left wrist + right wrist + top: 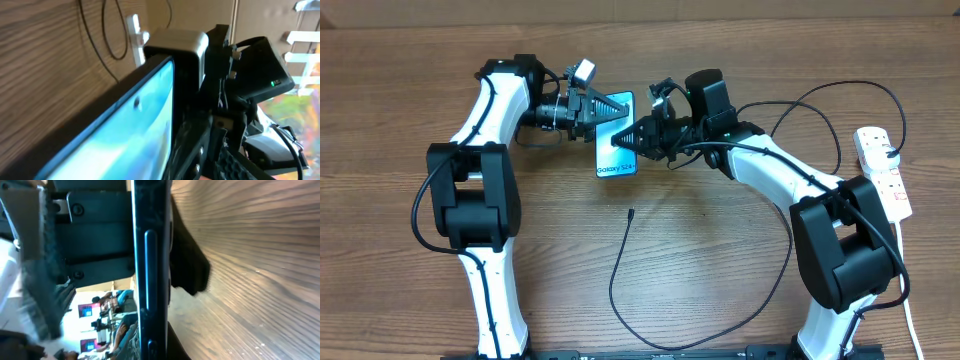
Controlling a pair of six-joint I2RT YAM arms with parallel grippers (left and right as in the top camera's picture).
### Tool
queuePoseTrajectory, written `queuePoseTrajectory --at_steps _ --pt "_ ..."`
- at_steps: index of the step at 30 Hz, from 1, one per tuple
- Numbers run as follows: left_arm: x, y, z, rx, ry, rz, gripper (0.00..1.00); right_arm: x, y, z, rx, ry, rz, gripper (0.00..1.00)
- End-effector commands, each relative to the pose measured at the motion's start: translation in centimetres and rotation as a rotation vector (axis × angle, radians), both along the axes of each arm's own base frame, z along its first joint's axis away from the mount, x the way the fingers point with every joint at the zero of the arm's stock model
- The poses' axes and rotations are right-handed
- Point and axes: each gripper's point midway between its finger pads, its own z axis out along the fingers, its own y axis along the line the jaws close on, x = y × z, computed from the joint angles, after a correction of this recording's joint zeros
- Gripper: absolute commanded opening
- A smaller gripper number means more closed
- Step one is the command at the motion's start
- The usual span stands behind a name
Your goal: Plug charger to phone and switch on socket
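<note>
Phone (618, 160): over table (400, 300) centre. Right gripper (626, 138): clamped on its edge, I judge to steady it for plugging. Left gripper (608, 106): jaws half-spread at far end; grip I cannot tell. Charger tip (631, 211): loose nearby, unplugged. Socket (883, 170): far right.

Dark "Galaxy" lettering, its remainder too small to read, stands on the phone (615, 160).

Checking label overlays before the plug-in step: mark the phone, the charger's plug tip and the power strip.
phone (616, 162): overhead view, lower end of screen by the Galaxy lettering.
charger plug tip (631, 212): overhead view, free end of the black cable.
power strip (888, 185): overhead view, white body mid-length.
</note>
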Motion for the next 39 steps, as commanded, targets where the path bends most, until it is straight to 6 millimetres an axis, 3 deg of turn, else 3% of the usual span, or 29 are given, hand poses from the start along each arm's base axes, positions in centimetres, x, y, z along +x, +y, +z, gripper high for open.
queuePoseTrajectory --at_steps 1,7,13,14,16,17,22,26,29,31,34,37,39 --pt "-0.5 -2.4 3.5 -0.143 -0.069 -0.032 0.51 -2.1 1.9 1.7 0.043 0.009 0.079 0.04" --pt "-0.7 -2.8 3.5 -0.142 -0.057 -0.041 0.22 -0.9 1.7 1.1 0.005 0.015 0.002 0.04" --pt "-0.7 -2.7 3.5 -0.142 -0.057 -0.04 0.04 -0.9 1.7 1.0 0.001 0.018 0.0 0.05" --pt "-0.7 -2.7 3.5 -0.142 -0.058 -0.04 0.04 -1.0 1.7 1.0 0.0 0.019 0.003 0.15" --pt "-0.7 -2.7 3.5 -0.142 -0.059 -0.038 0.05 -1.1 1.7 1.0 0.002 0.021 0.012 0.57" --pt "-0.6 -2.6 3.5 -0.142 -0.06 -0.037 0.04 -1.3 1.7 1.0 0.003 0.017 0.019 0.73" --pt "-0.3 -2.1 2.5 -0.083 -0.086 -0.036 0.04 -1.3 1.4 2.0 0.017 -0.011 0.026 0.98" --pt "-0.2 -0.8 -0.6 0.104 -0.028 -0.035 0.04 -0.7 0.1 3.8 0.009 -0.044 -0.017 1.0" --pt "-0.3 0.5 -3.3 0.275 0.047 -0.023 0.04 -0.5 -1.5 3.7 -0.033 -0.015 -0.054 1.0" --pt "-0.6 1.4 -5.1 0.394 0.117 -0.012 0.04 -0.9 -2.5 2.6 -0.088 0.028 -0.076 1.0" --pt "-1.0 2.4 -6.6 0.512 0.194 0.006 0.04 -2.0 -4.4 -0.9 -0.257 0.114 -0.122 1.0" --pt "-1.1 2.7 -7.0 0.544 0.224 0.017 0.04 -3.5 -6.5 -4.5 -0.483 0.189 -0.191 1.0" --pt "-1.0 2.8 -7.2 0.556 0.244 0.029 0.04 -4.6 -7.2 -5.8 -0.58 0.212 -0.201 1.0"
